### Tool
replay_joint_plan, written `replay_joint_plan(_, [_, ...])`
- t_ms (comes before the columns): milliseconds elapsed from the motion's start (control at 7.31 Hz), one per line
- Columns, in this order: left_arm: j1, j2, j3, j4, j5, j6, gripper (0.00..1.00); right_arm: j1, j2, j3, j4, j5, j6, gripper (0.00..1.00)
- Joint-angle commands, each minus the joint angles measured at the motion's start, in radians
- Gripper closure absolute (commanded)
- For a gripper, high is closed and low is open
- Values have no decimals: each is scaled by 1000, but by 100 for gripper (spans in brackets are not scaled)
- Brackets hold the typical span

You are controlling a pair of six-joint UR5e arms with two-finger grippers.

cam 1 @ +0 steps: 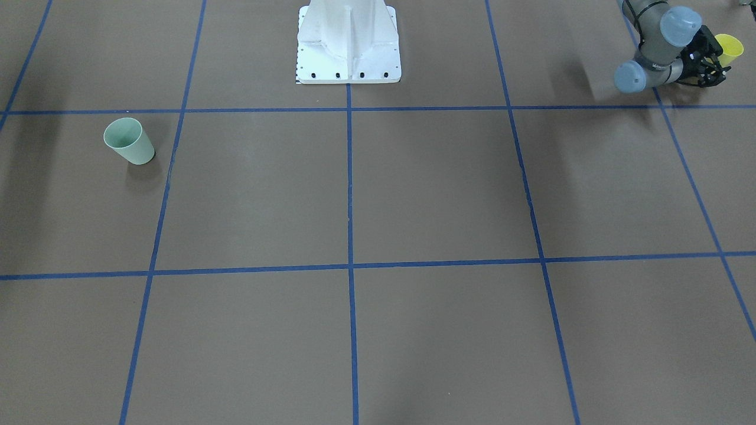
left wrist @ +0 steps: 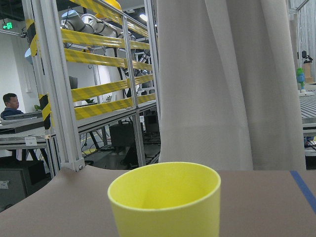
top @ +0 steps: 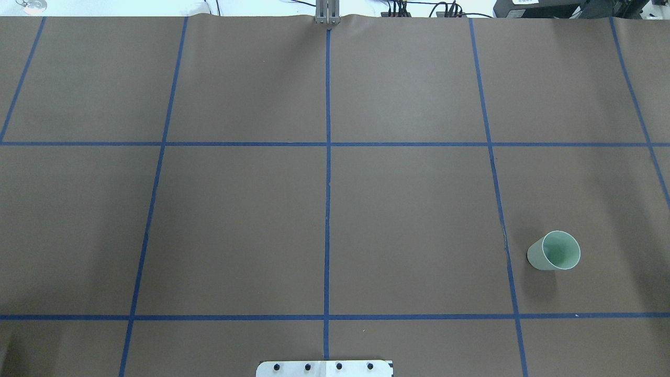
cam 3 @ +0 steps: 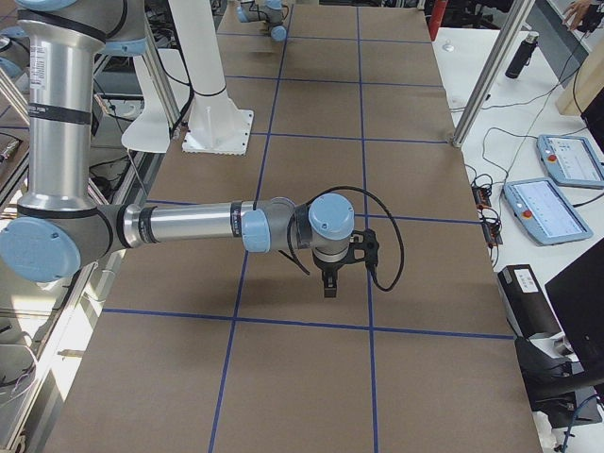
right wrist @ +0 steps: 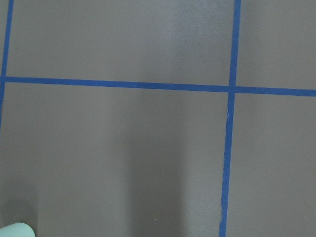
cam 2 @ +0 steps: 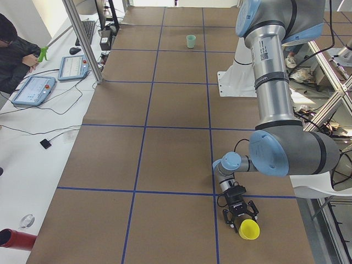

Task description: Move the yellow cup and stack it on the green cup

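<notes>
Yellow cup: the yellow cup stands upright, mouth up, at the left end of the bench, close to the corner on the robot's side. It fills the lower middle of the left wrist view.
Left gripper: the left gripper lies low and level, right at the cup's side wall. The fingers seem to reach toward it, but I cannot tell whether they grip it or only flank it.
Green cup: the green cup stands upright, mouth up, near the right end of the bench, nearer the robot's edge than the far edge and well apart from the yellow one.
Right gripper: the right gripper points down above the right half of the bench. It shows only in the side view, and its fingers stand open.
Handling: the cup is probably light, thin-walled and smooth. It may slip under a loose pinch and flex under a hard one.
Where to hold: the upper wall just below the rim, squeezed gently, leaves the narrow base free to drop into the green cup.
Risk: a tilted carry could jam the tapers or tip the green cup.
</notes>
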Motion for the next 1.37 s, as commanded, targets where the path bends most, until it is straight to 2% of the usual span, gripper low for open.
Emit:
replay_joint_plan(0, [11, 1, 24, -4, 0, -2, 0, 0, 0, 0, 1, 1, 0, 0])
replay_joint_plan(137, [19, 1, 25, -9, 2, -2, 0, 0, 0, 0, 1, 1, 0, 0])
replay_joint_plan(274, [23, 1, 31, -9, 3, -41, 7, 0, 0, 0, 1, 1, 0, 0])
replay_joint_plan(410, [32, 1, 42, -9, 3, -55, 51, 0, 0, 0, 1, 1, 0, 0])
replay_joint_plan(684, [37, 7, 39, -10, 5, -33, 84, 0, 2, 0, 1, -1, 0, 0])
replay_joint_plan(821, [36, 44, 15, -12, 5, 4, 90, 0, 3, 0, 0, -1, 0, 0])
replay_joint_plan(1094, [30, 238, -181, -13, 10, 119, 91, 0, 8, 1, 3, 1, 2, 0])
replay_joint_plan(1231, [20, 293, -223, -23, 19, 197, 91, 0, 12, 4, 3, 1, 2, 0])
